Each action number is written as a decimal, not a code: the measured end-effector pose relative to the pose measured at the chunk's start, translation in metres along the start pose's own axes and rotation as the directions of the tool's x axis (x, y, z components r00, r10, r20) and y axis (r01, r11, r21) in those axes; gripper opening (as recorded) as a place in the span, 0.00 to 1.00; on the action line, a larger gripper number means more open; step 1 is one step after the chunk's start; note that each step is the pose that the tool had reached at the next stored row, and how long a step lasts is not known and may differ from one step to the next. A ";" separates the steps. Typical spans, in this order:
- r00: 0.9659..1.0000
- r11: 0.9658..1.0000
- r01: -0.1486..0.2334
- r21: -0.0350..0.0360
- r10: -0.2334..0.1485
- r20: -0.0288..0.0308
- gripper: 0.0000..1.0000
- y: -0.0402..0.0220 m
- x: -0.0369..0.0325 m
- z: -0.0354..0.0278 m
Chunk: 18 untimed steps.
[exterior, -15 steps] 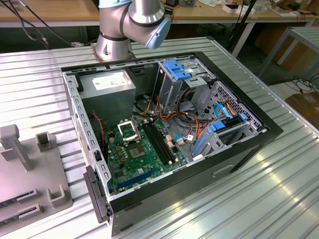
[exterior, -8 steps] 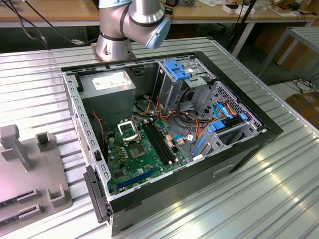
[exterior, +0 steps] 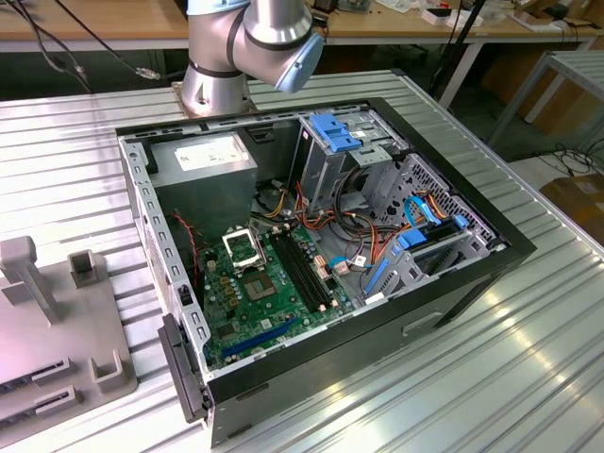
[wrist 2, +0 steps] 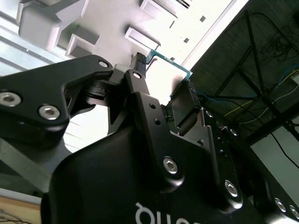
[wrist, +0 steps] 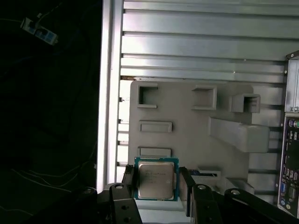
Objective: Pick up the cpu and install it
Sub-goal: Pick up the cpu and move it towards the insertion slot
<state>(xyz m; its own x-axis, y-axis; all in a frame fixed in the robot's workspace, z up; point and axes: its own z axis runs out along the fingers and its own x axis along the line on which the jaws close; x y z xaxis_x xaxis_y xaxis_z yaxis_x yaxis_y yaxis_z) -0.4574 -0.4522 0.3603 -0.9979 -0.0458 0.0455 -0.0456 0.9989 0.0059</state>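
We are pinching the cpu [wrist: 156,180] between the gripper's [wrist: 156,173] two black fingers [wrist: 129,181], one pressed on each side edge. Its silver-grey top is facing the first wrist view. The chip is hanging over the grey fixture plate [wrist: 187,135] on the ribbed table [wrist: 196,46]. In the exterior view, the open computer case [exterior: 444,311] is lying mid-frame, with its socket frame [exterior: 243,247] left of centre.
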 end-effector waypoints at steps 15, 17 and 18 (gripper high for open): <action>1.000 1.000 0.000 0.000 0.000 0.000 0.47 0.0001 -0.0001 -0.0113; 1.000 1.000 0.000 0.000 0.000 0.000 0.47 0.0000 -0.0011 -0.0112; 1.000 1.000 0.000 0.000 0.000 0.000 0.47 -0.0001 -0.0017 -0.0113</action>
<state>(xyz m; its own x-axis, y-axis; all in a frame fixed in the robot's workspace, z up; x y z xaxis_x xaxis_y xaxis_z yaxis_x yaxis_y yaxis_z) -0.4552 -0.4522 0.3714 -0.9979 -0.0459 0.0454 -0.0457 0.9989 0.0062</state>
